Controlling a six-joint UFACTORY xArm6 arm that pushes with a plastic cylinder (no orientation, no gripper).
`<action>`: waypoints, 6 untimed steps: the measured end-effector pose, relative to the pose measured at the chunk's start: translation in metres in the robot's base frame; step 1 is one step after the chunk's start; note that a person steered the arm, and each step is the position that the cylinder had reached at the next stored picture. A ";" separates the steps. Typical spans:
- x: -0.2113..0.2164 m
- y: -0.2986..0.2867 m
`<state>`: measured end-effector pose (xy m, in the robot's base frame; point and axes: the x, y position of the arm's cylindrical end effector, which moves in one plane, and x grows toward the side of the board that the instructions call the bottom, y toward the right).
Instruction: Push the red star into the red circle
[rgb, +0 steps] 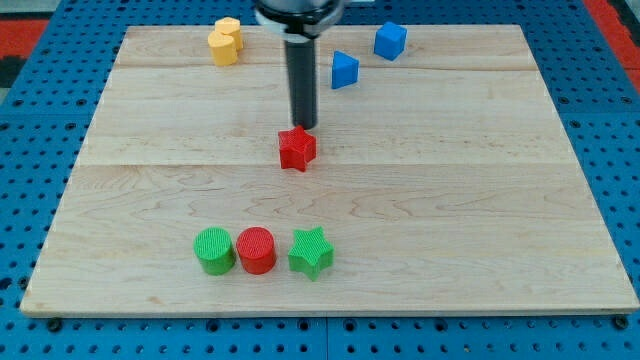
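The red star (297, 149) lies near the middle of the wooden board (480, 200). My tip (303, 127) is right at the star's top edge, touching or almost touching it. The red circle (256, 249) stands near the view's bottom, below and a little left of the star, between a green circle (214, 250) on its left and a green star (311, 252) on its right. The three stand close side by side in a row.
Two yellow blocks (226, 41), a heart and a hexagon, sit close together at the board's top left. A blue triangle-like block (344, 69) and a blue cube (390, 40) sit at the top, right of the rod. A blue pegboard surrounds the board.
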<state>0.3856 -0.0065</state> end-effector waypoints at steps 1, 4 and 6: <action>0.063 -0.045; 0.069 -0.101; 0.120 -0.038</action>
